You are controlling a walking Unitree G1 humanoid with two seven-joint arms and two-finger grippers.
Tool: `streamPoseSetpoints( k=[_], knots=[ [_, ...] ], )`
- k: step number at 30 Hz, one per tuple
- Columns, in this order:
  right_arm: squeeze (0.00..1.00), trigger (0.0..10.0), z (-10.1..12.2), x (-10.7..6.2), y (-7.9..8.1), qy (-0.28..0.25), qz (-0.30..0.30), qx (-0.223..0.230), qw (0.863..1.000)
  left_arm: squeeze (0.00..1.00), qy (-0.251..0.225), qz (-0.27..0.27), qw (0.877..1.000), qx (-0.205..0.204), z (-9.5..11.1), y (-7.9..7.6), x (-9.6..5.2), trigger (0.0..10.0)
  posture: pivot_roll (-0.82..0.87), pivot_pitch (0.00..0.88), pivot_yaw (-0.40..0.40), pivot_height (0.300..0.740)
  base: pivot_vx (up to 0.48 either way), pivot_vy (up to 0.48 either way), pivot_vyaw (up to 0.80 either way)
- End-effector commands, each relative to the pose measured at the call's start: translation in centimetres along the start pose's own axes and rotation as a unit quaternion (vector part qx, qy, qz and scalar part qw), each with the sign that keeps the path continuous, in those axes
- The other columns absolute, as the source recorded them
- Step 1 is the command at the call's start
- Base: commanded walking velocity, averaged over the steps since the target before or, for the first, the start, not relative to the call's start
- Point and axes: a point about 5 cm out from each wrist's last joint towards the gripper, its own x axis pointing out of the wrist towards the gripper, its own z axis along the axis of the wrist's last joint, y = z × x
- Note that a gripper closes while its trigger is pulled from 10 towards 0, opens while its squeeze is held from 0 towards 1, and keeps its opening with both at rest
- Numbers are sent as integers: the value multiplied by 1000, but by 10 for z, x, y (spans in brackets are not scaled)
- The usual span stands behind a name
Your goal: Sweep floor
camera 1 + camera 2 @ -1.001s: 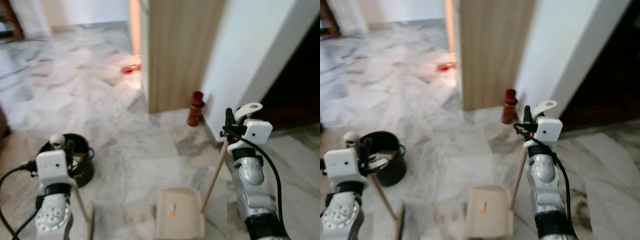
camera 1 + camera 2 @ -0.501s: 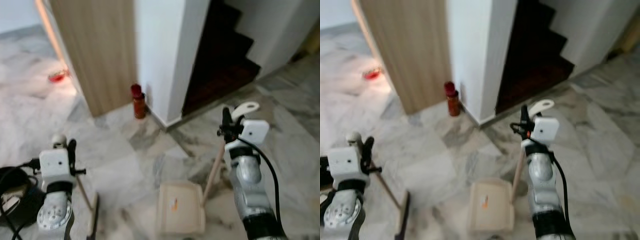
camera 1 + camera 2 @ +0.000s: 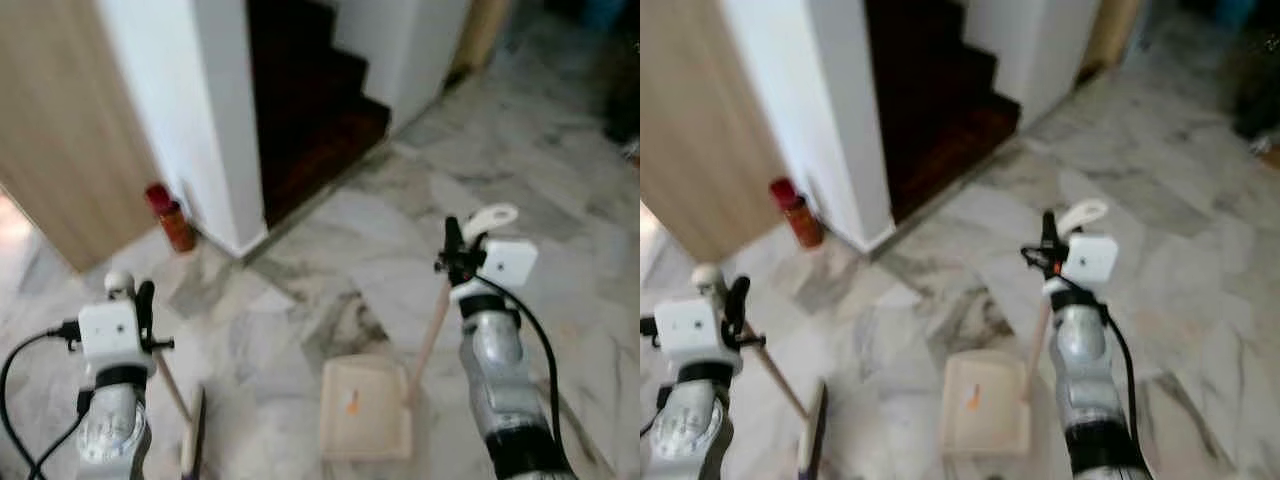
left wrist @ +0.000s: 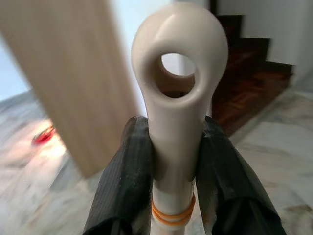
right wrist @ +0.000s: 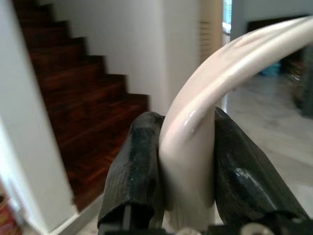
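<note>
View has swung rightward: dark wooden stairs (image 3: 310, 110) now sit centre, red bottle (image 3: 172, 216) and wood panel (image 3: 60, 150) shifted left. Black bucket and red floor object have left the view.

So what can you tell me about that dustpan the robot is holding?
The dustpan is a pale cream colour and looks like plastic. Its flat, squarish tray sits on the marble floor in front of the robot, with a small orange mark inside. A long thin handle rises from the middle of its right side, leaning up to the right pincer, whose black fingers are shut around the curved top. The broom stands apart on the left.
</note>
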Motion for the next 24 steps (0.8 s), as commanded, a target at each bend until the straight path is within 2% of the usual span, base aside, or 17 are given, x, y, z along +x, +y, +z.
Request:
streamPoseSetpoints(
  k=[1, 5, 9, 13, 14, 19, 22, 24],
  knots=[
    [0, 10000, 3, -1, -4, -10, -8, 2, 1000, 0, -19, -1, 1000, 3, 6, 2, 1, 10000, -6, 74, 36, 740, 0, 0, -800],
    [0, 10000, 3, 0, -4, -11, -5, 3, 1000, 0, -28, -12, 1000, -8, 9, -3, 2, 10000, 1, 68, 34, 740, 0, 0, -800],
    [0, 10000, 2, -1, -3, -10, -5, 4, 1000, 0, -23, -14, 1000, -1, 7, -4, 0, 10000, -6, 57, 35, 740, 0, 0, -800],
    [0, 10000, 2, -1, -2, -9, -2, 4, 1000, 0, -27, -18, 999, 6, 8, -6, 1, 10000, -5, 48, 34, 740, 0, -450, -800],
    [0, 10000, 2, -1, -2, -10, -2, 4, 1000, 0, -27, -17, 999, -5, 8, -7, 1, 10000, -5, 46, 35, 740, 0, -341, -800],
    [0, 10000, 1, -2, -5, -8, -5, -1, 1000, 0, -25, -29, 999, -13, 6, -10, 0, 10000, -11, 37, 31, 740, 0, 0, -800],
    [0, 10000, 1, -1, -5, -8, -5, -1, 1000, 0, -29, -32, 999, -8, 8, -13, 0, 10000, -9, 37, 29, 740, 0, -440, -800],
    [0, 10000, 2, 0, -4, -10, -4, -2, 1000, 0, -25, -22, 999, -29, 6, -12, -1, 10000, -10, 41, 27, 740, 0, 0, -800]
  ],
)
